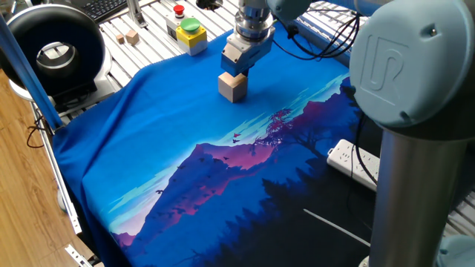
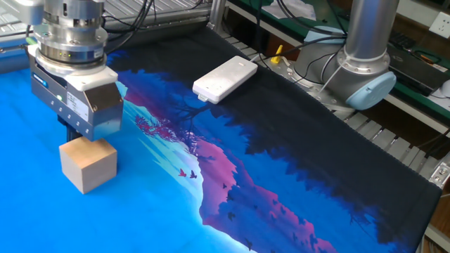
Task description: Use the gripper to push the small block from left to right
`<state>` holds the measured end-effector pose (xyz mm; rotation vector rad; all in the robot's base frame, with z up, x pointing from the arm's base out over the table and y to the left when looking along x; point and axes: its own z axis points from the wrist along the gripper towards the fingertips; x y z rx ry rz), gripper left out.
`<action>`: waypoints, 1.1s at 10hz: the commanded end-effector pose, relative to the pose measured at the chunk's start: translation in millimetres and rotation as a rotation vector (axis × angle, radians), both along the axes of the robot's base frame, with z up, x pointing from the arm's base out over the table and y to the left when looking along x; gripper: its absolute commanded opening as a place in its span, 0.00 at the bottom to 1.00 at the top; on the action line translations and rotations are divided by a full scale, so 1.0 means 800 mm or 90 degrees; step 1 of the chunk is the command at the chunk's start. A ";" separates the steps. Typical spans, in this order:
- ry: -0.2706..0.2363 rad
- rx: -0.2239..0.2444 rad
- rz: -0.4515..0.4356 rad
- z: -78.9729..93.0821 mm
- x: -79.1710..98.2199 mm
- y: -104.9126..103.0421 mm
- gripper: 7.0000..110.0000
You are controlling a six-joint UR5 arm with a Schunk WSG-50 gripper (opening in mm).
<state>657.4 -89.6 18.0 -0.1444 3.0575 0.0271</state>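
pale tan wood, plain and smooth, forms the small block [image 1: 232, 87] [image 2: 88, 164], a cube with sharp edges. it stands on the blue cloth of the worktop [image 1: 148, 148], right beside the gripper's fingers. i cannot tell whether the gripper is open or closed.

On the table: 1 arm [image 1: 415, 111] with 1 gripper [image 1: 236, 69], and 1 block [image 1: 232, 87] on 1 printed cloth [image 1: 171, 148]. Past the cloth's far edge sit 2 tiny cubes [image 1: 131, 36], 1 yellow box [image 1: 187, 35] carrying 1 green button, 1 pale box carrying 1 red [image 1: 178, 10] button, and 1 keyboard [image 1: 104, 7]. 1 black ring-shaped device [image 1: 53, 52] stands at the left. 1 white power strip [image 2: 225, 78] lies on the dark end of the cloth; the other fixed view shows the same 1 block [image 2: 88, 164] and 1 gripper [image 2: 73, 130].
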 end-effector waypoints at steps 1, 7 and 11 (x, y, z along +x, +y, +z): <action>-0.001 0.005 -0.020 0.005 -0.008 0.014 0.00; -0.010 0.004 -0.046 -0.004 -0.017 0.041 0.00; -0.013 0.006 -0.057 -0.006 -0.022 0.053 0.00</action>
